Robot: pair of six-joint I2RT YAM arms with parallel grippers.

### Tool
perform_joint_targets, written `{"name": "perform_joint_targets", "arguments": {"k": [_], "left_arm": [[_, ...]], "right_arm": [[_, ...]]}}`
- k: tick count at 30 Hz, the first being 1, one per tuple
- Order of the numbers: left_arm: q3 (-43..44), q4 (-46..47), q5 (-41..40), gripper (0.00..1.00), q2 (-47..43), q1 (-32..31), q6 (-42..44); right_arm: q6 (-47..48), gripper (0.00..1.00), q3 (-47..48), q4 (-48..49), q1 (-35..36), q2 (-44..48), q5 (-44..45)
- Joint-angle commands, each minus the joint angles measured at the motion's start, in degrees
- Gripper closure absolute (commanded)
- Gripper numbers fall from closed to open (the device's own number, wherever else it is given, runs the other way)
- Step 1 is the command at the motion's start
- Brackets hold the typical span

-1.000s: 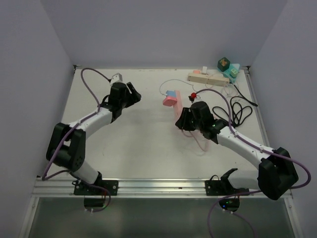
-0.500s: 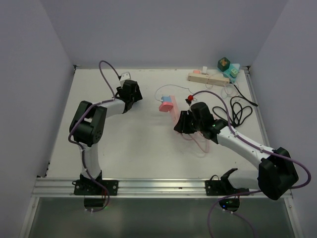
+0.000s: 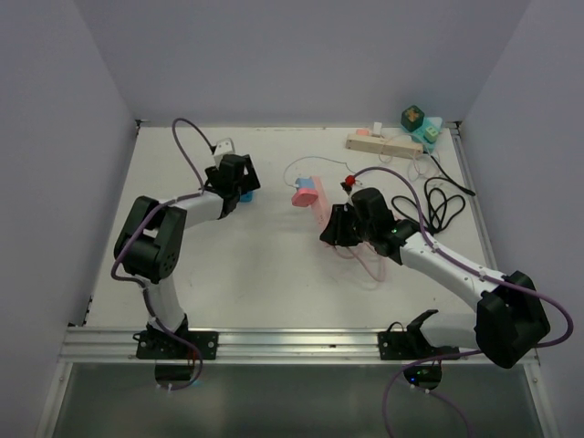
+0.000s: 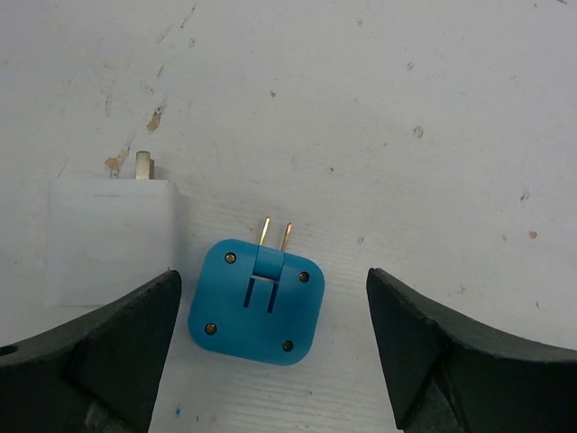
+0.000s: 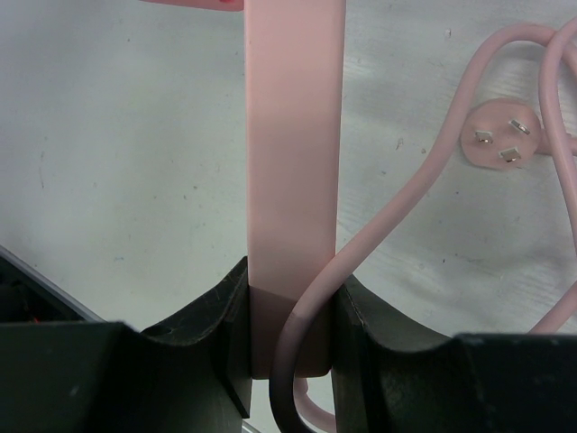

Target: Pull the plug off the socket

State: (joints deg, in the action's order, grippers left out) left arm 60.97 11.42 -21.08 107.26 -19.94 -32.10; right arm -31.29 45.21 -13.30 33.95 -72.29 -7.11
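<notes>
A blue two-prong plug [image 4: 257, 300] lies flat and loose on the white table, prongs pointing away; it also shows in the top view [image 3: 245, 194]. My left gripper [image 4: 270, 356] is open right above it, with one finger [image 4: 104, 352] on each side and not touching it. My right gripper [image 5: 290, 334] is shut on the near end of a pink power strip [image 5: 293, 162], with its pink cable [image 5: 379, 230] pinched against the right finger. In the top view the pink strip [image 3: 321, 203] runs from my right gripper [image 3: 338, 228] to a pink and blue block [image 3: 307, 190].
A white adapter [image 4: 110, 239] lies just left of the blue plug. A pink three-pin plug [image 5: 500, 144] lies right of the strip. At the back right are a beige power strip [image 3: 383, 143], teal and green blocks [image 3: 422, 125] and a coiled black cable [image 3: 443, 205].
My left arm has folded in and its gripper has come down over the blue plug. The pink strip and my right gripper shifted slightly toward me.
</notes>
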Motion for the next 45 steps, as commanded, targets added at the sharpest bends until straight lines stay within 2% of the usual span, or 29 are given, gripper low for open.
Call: {"name": "perform_joint_targets", "arguments": {"k": [1,8,17,19,25,32,45], "left_arm": [[-1.64,1.33,0.77,0.12,-5.57,-0.09,-1.74],[-5.76,-1.75,8.32,0.02,-14.52,-0.27,-4.11],[-14.03,-2.81,25.20,0.01,-31.31,-1.41,-10.86],[-14.82,-2.63,29.23,0.01,-32.64,-2.11,-12.72],[-17.02,0.09,34.69,0.00,-35.11,-7.03,-20.80],[-14.93,2.29,34.88,0.00,-32.13,-10.73,-24.33],[-10.26,-1.57,28.55,0.01,-26.23,-11.34,-27.76]], "right_arm": [[0.44,1.00,1.55,5.65,-0.03,1.37,-2.11],[0.09,1.00,1.11,6.18,-0.03,1.36,-2.29],[-1.67,1.00,0.49,7.93,0.06,1.36,-3.69],[-1.67,1.00,0.32,8.20,0.06,1.28,-4.31],[-2.02,1.00,-0.21,9.69,0.32,0.84,-5.54],[-2.02,1.00,-0.21,10.49,1.81,-0.04,-5.72],[-2.29,1.00,-0.56,12.42,3.40,-0.39,-6.16]]}}
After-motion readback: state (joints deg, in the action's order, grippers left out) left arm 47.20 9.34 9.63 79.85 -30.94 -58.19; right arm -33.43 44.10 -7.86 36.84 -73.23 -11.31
